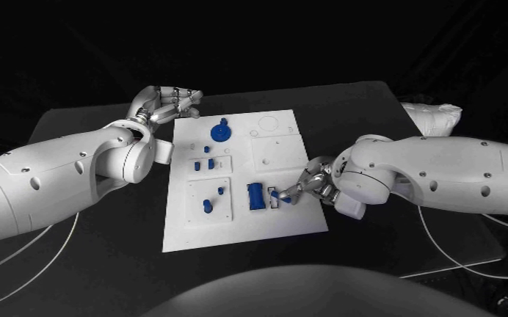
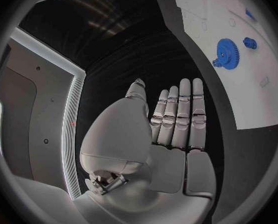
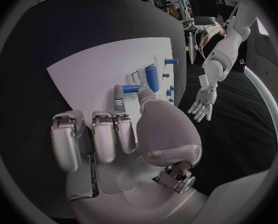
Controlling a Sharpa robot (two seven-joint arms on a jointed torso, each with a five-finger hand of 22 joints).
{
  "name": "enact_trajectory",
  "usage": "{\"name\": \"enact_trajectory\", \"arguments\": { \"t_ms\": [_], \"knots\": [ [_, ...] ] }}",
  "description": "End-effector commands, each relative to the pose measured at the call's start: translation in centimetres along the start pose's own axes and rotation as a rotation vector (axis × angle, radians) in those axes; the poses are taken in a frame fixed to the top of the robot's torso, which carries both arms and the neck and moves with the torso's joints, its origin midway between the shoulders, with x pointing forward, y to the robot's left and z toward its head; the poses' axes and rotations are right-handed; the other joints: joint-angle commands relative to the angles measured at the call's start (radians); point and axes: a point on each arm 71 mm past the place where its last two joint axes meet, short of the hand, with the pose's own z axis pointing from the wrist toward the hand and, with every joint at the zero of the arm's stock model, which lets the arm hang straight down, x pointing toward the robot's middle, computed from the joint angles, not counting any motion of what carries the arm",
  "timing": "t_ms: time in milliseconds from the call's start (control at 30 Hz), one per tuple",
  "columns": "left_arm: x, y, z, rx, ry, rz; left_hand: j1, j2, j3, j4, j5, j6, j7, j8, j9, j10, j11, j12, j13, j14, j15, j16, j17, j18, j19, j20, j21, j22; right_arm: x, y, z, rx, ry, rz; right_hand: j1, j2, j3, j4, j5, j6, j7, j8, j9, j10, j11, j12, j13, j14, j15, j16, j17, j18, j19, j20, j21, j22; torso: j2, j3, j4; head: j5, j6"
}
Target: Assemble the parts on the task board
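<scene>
In the head view the white board (image 1: 241, 223) lies flat on the black table (image 1: 349, 111), between the two arms. The left hand (image 1: 167, 104) sits just off the board's far corner on its own side, fingers stretched out side by side and holding nothing. A round blue gear (image 1: 219, 131) stands on the board just beside that hand, and a few small blue pegs (image 1: 211, 164) lie further along the board, nearer the robot. The right hand (image 1: 303, 186) reaches over the board's near edge on its side. It pinches a short blue pin (image 1: 282, 197) between thumb and one finger, just beside a blue cylinder (image 1: 255, 195) lying on the board.

In the left wrist view the left hand (image 2: 176, 119) shows against the black cloth beyond the table's edge with its fingers straight and close together, palm empty. The board (image 2: 251, 94) is just past the fingertips, with the gear (image 2: 226, 51) and a small blue knob (image 2: 250, 43) on it.

In the right wrist view the right hand (image 3: 123, 129) has its thumb and one finger closed on the blue pin (image 3: 130, 88), the other fingers curled beneath. The cylinder (image 3: 151, 76) lies just beyond the pin, and the small pegs (image 3: 171, 61) stand further off on the board (image 3: 89, 74). The left hand (image 3: 201, 102) shows well beyond, fingers out.
</scene>
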Motion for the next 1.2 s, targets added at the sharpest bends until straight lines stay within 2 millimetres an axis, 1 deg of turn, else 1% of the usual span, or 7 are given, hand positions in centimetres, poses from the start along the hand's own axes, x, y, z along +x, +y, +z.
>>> {"name": "enact_trajectory", "arguments": {
  "t_ms": [33,133,200,467,867,1033,1200],
  "knots": [
    [0.2,-0.1,0.1,0.01,0.017,-0.004,0.002,0.009,-0.008,0.0,0.004,-0.009,-0.001,0.005,0.001,-0.009,0.001,0.006,0.001,-0.009,0.001,0.004,-0.001,0.011,0.008,-0.001,-0.006,-0.001,0.3,-0.3,-0.1,0.021,0.036,-0.091,0.013,0.005,-0.019,0.006,-0.001,-0.027,-0.006,0.067,0.076,0.105,-0.015,0.004,0.263,0.104,-0.01,0.004,0.263,-0.007,0.105,-0.014,0.004,0.263,0.0,0.0001,-0.0001,-0.002,0.0],
    [0.2,-0.1,0.1,0.01,0.017,-0.004,0.002,0.009,-0.008,0.0,0.004,-0.009,-0.001,0.005,0.001,-0.009,0.001,0.006,0.001,-0.009,0.001,0.004,-0.001,0.011,0.008,-0.001,-0.006,-0.001,0.4,-0.3,-0.1,0.022,0.049,-0.106,0.016,0.007,-0.034,0.013,-0.004,-0.046,-0.009,0.101,0.12,0.105,-0.021,0.004,0.263,0.104,-0.014,0.004,0.263,-0.007,0.105,-0.018,0.004,0.263,0.0,0.0,0.0001,-0.003,0.0],
    [0.2,-0.1,0.1,0.01,0.017,-0.004,0.002,0.009,-0.008,0.0,0.004,-0.009,-0.001,0.005,0.001,-0.009,0.001,0.006,0.001,-0.009,0.001,0.004,-0.001,0.011,0.008,-0.001,-0.006,-0.001,0.4,-0.3,-0.1,0.022,0.053,-0.111,0.014,0.008,-0.039,0.017,-0.006,-0.052,-0.01,0.105,0.128,0.105,-0.019,0.004,0.263,0.104,-0.014,0.004,0.263,-0.007,0.105,-0.019,0.004,0.263,0.0,0.0,0.0003,-0.003,0.0],
    [0.1,-0.1,0.1,0.009,0.012,-0.002,0.002,0.009,-0.008,0.0,0.004,-0.009,-0.001,0.005,0.001,-0.009,0.001,0.006,0.001,-0.009,0.001,0.004,-0.001,0.011,0.008,-0.001,-0.006,-0.001,0.4,-0.2,-0.1,0.012,0.055,-0.106,0.015,0.017,-0.046,0.024,-0.005,-0.069,-0.009,0.1,0.135,0.105,-0.018,0.004,0.263,0.104,-0.014,0.004,0.263,-0.007,0.105,-0.02,0.004,0.263,0.0,-0.0004,0.0006,-0.004,0.0],
    [0.0,0.0,0.1,0.009,0.009,-0.001,0.002,0.009,-0.008,0.0,0.004,-0.009,-0.001,0.005,0.001,-0.009,0.001,0.006,0.001,-0.009,0.001,0.004,-0.001,0.011,0.008,-0.001,-0.006,-0.001,0.2,0.1,-1.1,-0.075,-0.045,-0.155,0.055,0.019,-0.045,0.006,-0.003,-0.051,-0.018,0.121,0.164,0.105,-0.026,0.004,0.263,0.104,-0.021,0.004,0.263,-0.007,0.105,-0.025,0.004,0.263,-0.001,-0.0012,0.0013,-0.005,0.0],
    [0.0,0.0,0.1,0.009,0.009,0.0,0.002,0.009,-0.008,0.0,0.004,-0.009,-0.001,0.005,0.001,-0.009,0.001,0.006,0.001,-0.009,0.001,0.004,-0.001,0.011,0.008,-0.001,-0.006,-0.001,0.1,0.8,-1.8,-0.16,-0.133,-0.219,0.091,0.022,-0.035,-0.006,-0.002,-0.072,-0.012,0.09,0.155,0.105,-0.022,0.004,0.263,0.104,-0.021,0.004,0.263,-0.007,0.105,-0.027,0.004,0.263,-0.001,-0.0001,-0.0006,-0.004,0.0],
    [0.0,0.0,0.1,0.009,0.011,-0.001,0.002,0.009,-0.008,0.0,0.004,-0.009,-0.001,0.005,0.001,-0.009,0.001,0.006,0.001,-0.009,0.001,0.004,-0.001,0.011,0.008,-0.001,-0.006,-0.001,0.0,1.5,-2.2,-0.232,-0.211,-0.295,0.119,0.021,-0.023,-0.004,-0.001,-0.077,0.007,0.013,0.102,0.105,-0.004,0.004,0.263,0.104,-0.01,0.004,0.263,-0.007,0.105,-0.019,0.004,0.263,0.0,0.0008,0.0011,-0.006,0.0]
  ]
}}
